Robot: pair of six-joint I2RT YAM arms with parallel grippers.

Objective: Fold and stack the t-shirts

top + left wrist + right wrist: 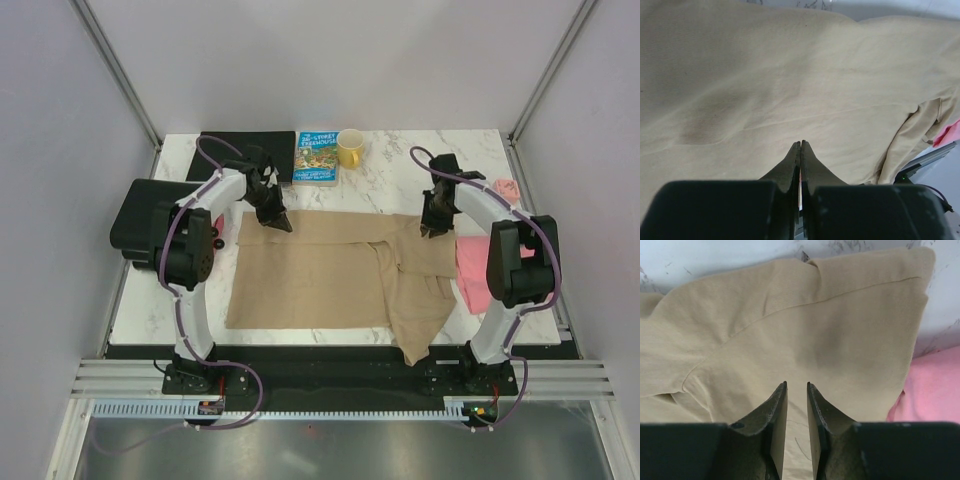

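Observation:
The tan t-shirt (pixel 320 275) lies spread across the table, its right side rumpled and one part hanging over the near edge. My left gripper (pixel 275 220) is at its far left corner; in the left wrist view the gripper (pixel 801 142) is shut, tips pressed together on the tan cloth (pixel 790 75). My right gripper (pixel 430 230) is over the shirt's far right part. Its jaws (pixel 796 384) stand a little apart, with tan cloth (pixel 815 330) showing flat in the gap. The pink t-shirt (pixel 472 275) lies bunched at the right, beside the tan one (pixel 935 390).
A blue book (pixel 317 157) and a yellow mug (pixel 351 148) stand at the far edge. A black mat (pixel 245 143) lies at the far left. A black box (pixel 140 220) sits on the table's left side. A small pink thing (pixel 507 188) is at the far right.

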